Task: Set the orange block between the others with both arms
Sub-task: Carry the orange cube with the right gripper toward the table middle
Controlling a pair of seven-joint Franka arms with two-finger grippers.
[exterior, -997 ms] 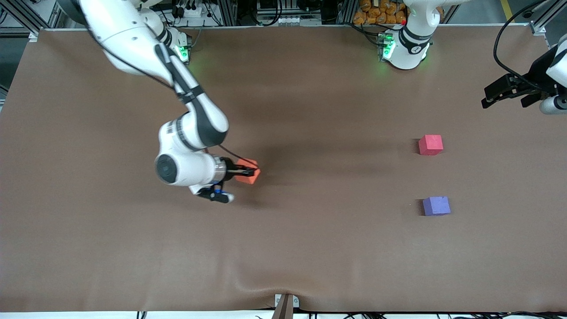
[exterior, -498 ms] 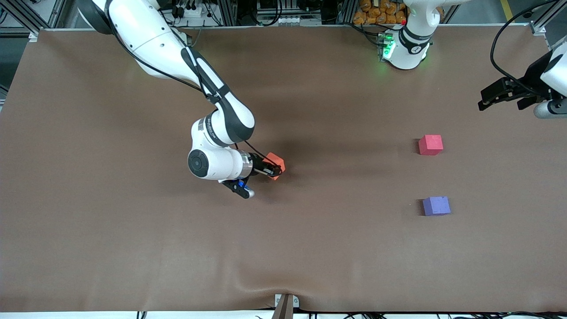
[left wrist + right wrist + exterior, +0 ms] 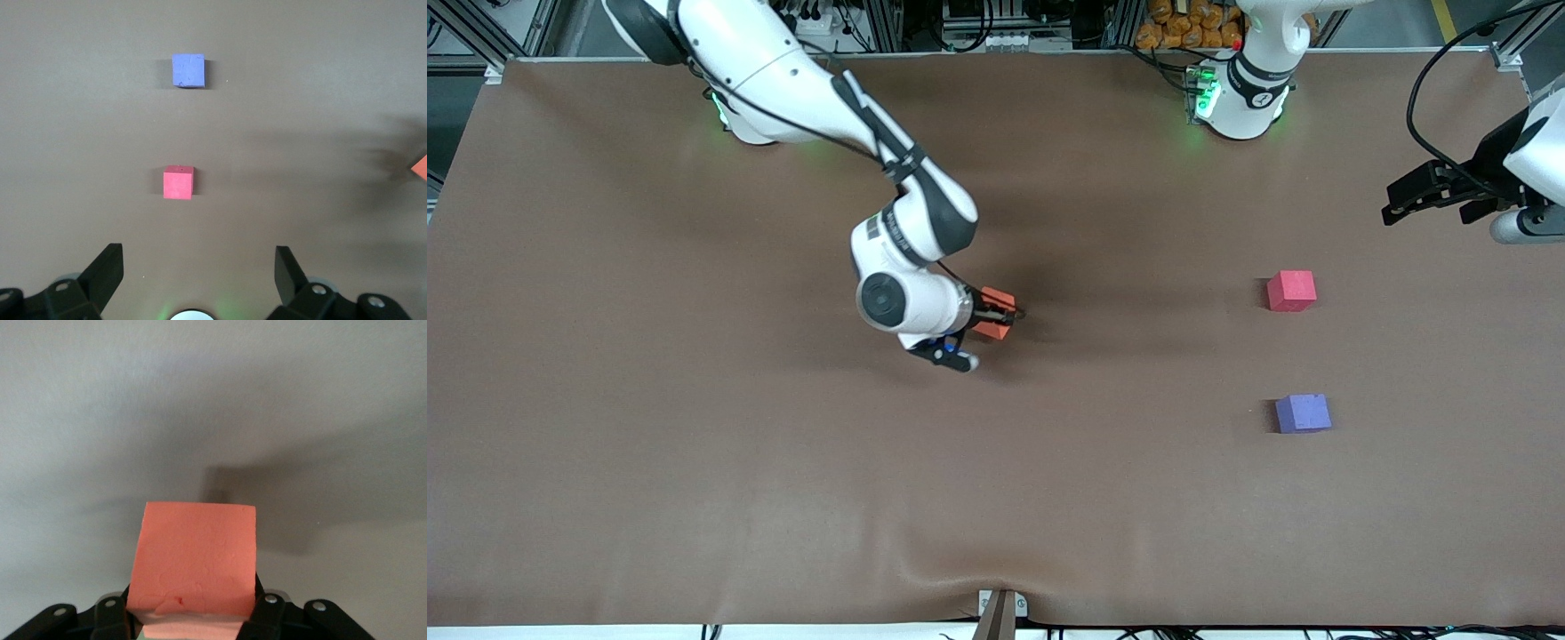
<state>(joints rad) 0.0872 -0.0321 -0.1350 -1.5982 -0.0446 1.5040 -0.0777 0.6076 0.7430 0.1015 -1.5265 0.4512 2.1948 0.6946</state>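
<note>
A: Since the task wants both arms involved, why is the orange block up in the air over the middle of the counter?

B: My guess is a transfer. The right hand has it clamped between its fingers, and the red-pink block and purple-blue block sit well apart from it, toward the left arm's end. A mid-counter spot would suit a pass to the other arm.

A: How firm is that grip?

B: In the right wrist view the orange block fills the space between the fingers, which press its two sides. The hand is narrowed onto the block, carrying it clear of the counter, its shadow below.

A: And the left hand?

B: It waits over the counter's edge at the left arm's end, fingers spread wide, holding nothing. The left wrist view shows the red-pink block and the purple-blue block in line below it, with bare counter between them.

A: So that gap is the target?

B: It appears so. The purple-blue one lies nearer the front camera, the red-pink one farther.
</note>
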